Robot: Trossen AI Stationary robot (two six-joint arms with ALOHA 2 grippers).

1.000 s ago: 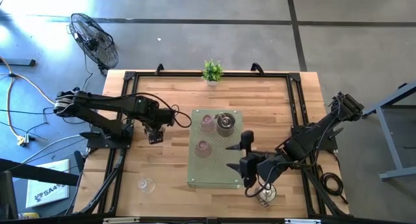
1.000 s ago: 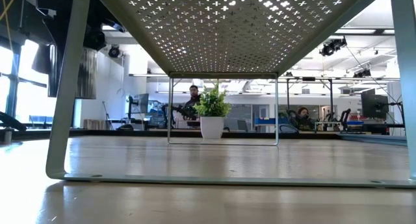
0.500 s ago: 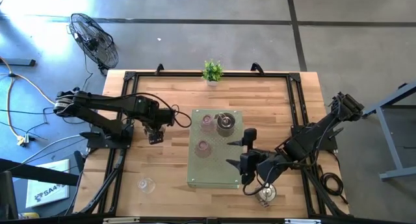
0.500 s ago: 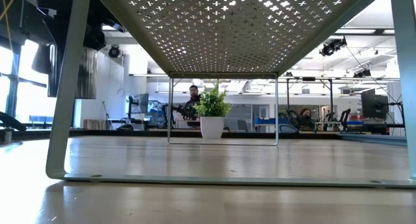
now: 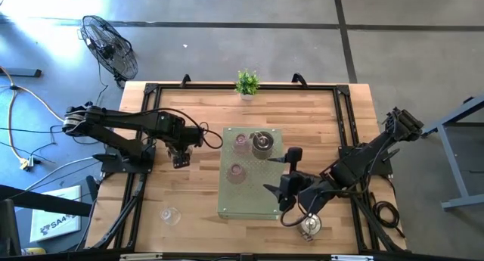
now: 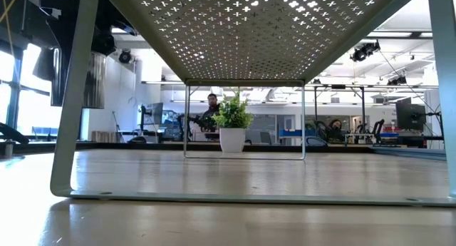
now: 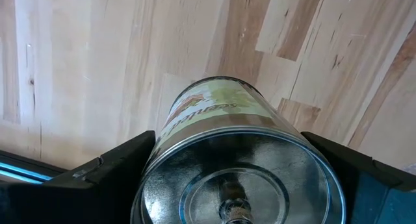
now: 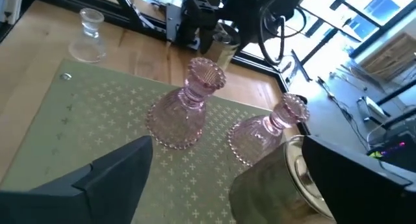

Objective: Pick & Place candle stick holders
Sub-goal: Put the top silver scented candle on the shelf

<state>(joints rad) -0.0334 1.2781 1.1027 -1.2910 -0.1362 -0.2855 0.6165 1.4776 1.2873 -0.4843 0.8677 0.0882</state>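
Note:
My left gripper [image 5: 179, 158] is left of the green perforated stand [image 5: 249, 204], shut on a silvery metal tin holder [image 7: 227, 152] with a label on its side. Two pinkish glass holders [image 5: 240, 142] [image 5: 236, 172] and a silvery metal one [image 5: 262, 143] stand on the stand. They also show in the right wrist view, the pink ones [image 8: 188, 107] [image 8: 270, 133] and the metal one [image 8: 286, 185]. My right gripper [image 5: 286, 172] hangs wide open and empty over the stand's right edge. A clear glass holder [image 5: 170, 214] and another silvery holder [image 5: 309, 227] stand on the table near its front edge. My left gripper pinches the tin's round side wall near its open rim [image 7: 156, 159] between its two fingers [image 7: 107, 175], one on each side. The fingers come from above, pointing down. The tin hangs upright, open top toward the wrist, and the low view shows it [image 6: 94, 78] clear of the table.
A small green potted plant [image 5: 246, 82] stands at the table's far edge. A black frame [image 5: 344, 110] runs along the table's sides. There is bare wood between the stand and the left frame. People and desks show in the room beyond.
My right gripper has shifted a little toward the table's far edge, staying open. My left gripper and the tin have kept still.

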